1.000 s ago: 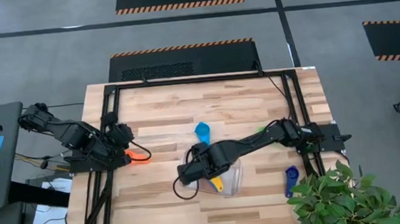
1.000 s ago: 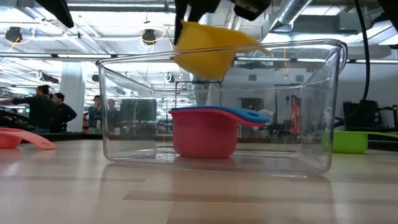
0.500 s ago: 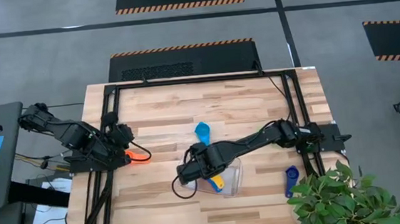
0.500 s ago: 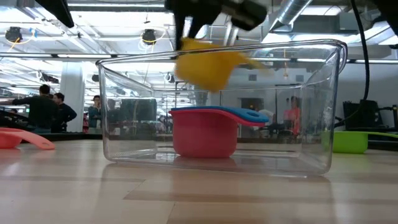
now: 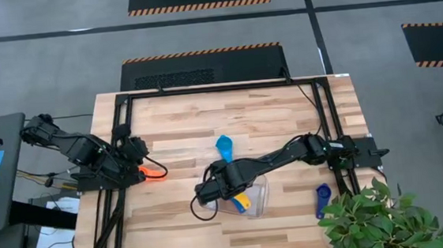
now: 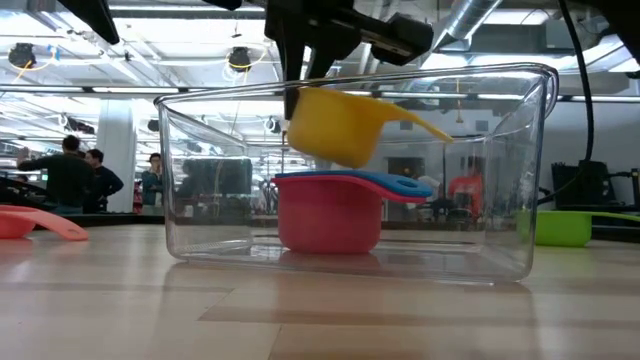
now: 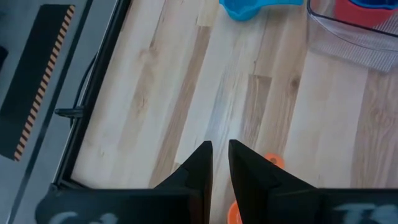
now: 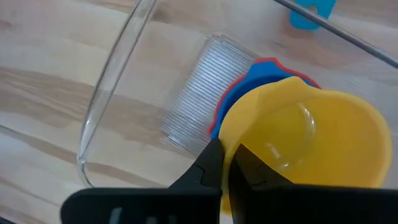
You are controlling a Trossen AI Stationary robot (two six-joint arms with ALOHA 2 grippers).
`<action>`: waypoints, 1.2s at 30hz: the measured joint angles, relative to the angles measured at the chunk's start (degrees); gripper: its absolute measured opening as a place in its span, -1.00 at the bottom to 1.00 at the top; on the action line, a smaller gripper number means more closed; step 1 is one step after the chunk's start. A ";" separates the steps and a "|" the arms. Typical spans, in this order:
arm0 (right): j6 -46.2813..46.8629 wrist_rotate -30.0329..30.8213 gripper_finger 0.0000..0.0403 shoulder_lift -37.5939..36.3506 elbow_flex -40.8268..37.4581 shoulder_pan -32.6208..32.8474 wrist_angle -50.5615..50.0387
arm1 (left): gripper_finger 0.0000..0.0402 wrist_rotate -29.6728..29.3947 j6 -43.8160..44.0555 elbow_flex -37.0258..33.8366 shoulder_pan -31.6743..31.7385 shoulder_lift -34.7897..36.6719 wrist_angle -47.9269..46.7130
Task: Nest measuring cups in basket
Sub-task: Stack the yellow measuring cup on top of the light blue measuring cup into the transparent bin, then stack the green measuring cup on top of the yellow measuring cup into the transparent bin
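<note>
High view: right gripper (image 5: 213,189) reaches over the near-left part of the basket (image 5: 261,202), w/ the yellow cup (image 5: 242,201) under it; left gripper (image 5: 134,149) waits at the table's left edge by the orange cup (image 5: 156,173). One light blue cup (image 5: 224,146) lies just beyond the basket, dark blue cup (image 5: 322,198) well apart near the right edge, both not yet nested. Low view: yellow cup hangs inside the basket walls, tilted, just above the stack of red cup (image 6: 330,225) w/ a blue cup (image 6: 385,184) in it; prob. held so to line bowl over bowl before release. Green cup (image 6: 560,227) sits outside on the table. Left wrist view: jaws nearly together, holding nothing. Right wrist view: jaws narrow, pinched on the yellow cup's rim, bowl facing up, roughly over the stack.
</note>
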State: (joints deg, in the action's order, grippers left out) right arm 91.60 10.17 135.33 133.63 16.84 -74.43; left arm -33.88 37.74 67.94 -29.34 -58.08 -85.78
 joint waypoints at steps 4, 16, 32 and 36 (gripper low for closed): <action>1.27 -0.14 -0.88 0.00 0.02 -0.02 0.43 | -0.79 0.01 0.00 0.00 0.00 -0.01 0.34; 2.77 -1.14 -0.61 0.00 0.02 -0.02 0.48 | -0.79 0.43 -0.46 0.00 0.00 -0.02 0.33; 7.31 -1.03 -0.47 -0.02 0.02 -0.02 -1.91 | -0.79 0.53 -1.07 0.00 0.01 -0.02 0.31; 5.96 0.52 -0.44 -0.02 0.02 -0.19 -0.61 | -0.79 0.56 -2.04 0.00 0.00 0.00 0.31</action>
State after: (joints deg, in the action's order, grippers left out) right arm 97.56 10.70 135.31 133.64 16.65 -75.04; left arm -33.32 35.69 67.94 -29.34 -58.09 -85.47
